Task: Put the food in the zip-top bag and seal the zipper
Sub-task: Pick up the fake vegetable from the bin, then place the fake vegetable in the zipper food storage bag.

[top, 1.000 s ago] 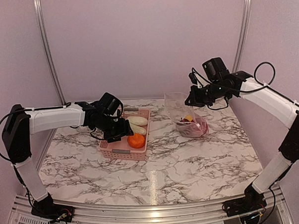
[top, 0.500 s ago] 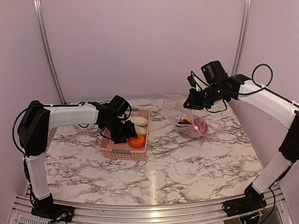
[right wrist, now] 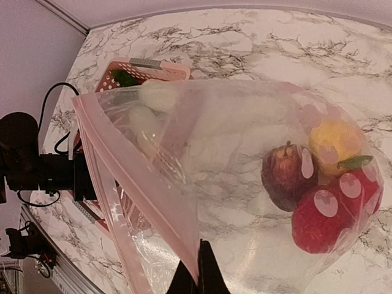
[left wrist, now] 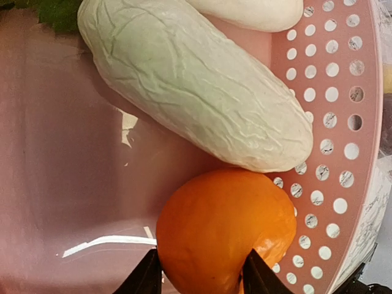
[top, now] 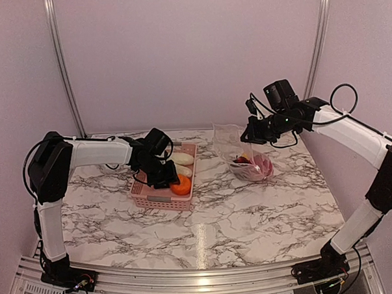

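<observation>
My left gripper [top: 166, 181] is down in the pink basket [top: 160, 200], its fingers pressed on either side of the orange fruit [left wrist: 226, 226]. Two white oblong vegetables [left wrist: 196, 86] and a leafy green [left wrist: 58, 12] lie beside it. My right gripper [top: 254, 133] is shut on the mouth edge of the clear zip-top bag [right wrist: 245, 153] and holds it up and open. The zipper strip [right wrist: 135, 177] runs pinkish along that edge. Inside the bag lie a dark apple [right wrist: 288, 174], a yellow fruit [right wrist: 334, 141] and a red piece [right wrist: 334, 211].
The basket's perforated wall [left wrist: 331, 122] stands close to the right of the orange fruit. The bag [top: 238, 145] rests on the marble table [top: 251, 216] to the right of the basket. Metal frame posts stand at the back corners.
My left gripper has moved right and down into the basket, and its fingers now stand around the orange fruit. The right gripper has kept the bag's mouth up and holds still.
</observation>
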Robot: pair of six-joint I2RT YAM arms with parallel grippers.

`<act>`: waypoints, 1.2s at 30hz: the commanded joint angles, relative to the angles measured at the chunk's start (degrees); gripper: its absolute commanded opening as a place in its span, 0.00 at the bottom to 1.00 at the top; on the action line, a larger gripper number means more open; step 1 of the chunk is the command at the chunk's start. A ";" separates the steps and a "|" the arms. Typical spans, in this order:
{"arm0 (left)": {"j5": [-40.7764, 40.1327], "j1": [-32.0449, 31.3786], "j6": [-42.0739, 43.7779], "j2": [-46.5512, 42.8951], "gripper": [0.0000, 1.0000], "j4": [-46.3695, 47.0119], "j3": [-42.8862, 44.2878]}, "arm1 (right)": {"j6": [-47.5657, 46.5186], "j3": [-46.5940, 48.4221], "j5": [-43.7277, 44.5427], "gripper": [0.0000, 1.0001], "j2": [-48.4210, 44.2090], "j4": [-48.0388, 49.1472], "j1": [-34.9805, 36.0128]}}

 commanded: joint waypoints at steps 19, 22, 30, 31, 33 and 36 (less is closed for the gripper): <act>-2.68 0.64 7.94 -15.08 0.29 -4.66 6.57 | -0.72 5.27 -0.39 0.00 3.55 -1.85 0.69; 4.37 0.39 7.88 -17.17 0.31 3.00 7.10 | -1.00 5.82 -0.66 0.00 4.50 -1.74 0.69; 11.70 -2.38 6.09 -16.40 0.30 17.38 12.71 | -0.91 7.80 -1.93 0.00 6.24 -1.06 0.68; 11.89 -2.76 5.99 -15.45 0.30 17.87 13.68 | -0.94 8.14 -2.11 0.00 6.46 -1.20 0.69; 12.26 -3.48 6.04 -13.15 0.30 17.86 15.94 | -0.94 8.82 -2.46 0.00 6.85 -1.31 0.69; 11.95 -4.75 7.17 -9.95 0.30 16.66 19.33 | -0.84 10.34 -2.61 0.00 6.90 -1.60 0.63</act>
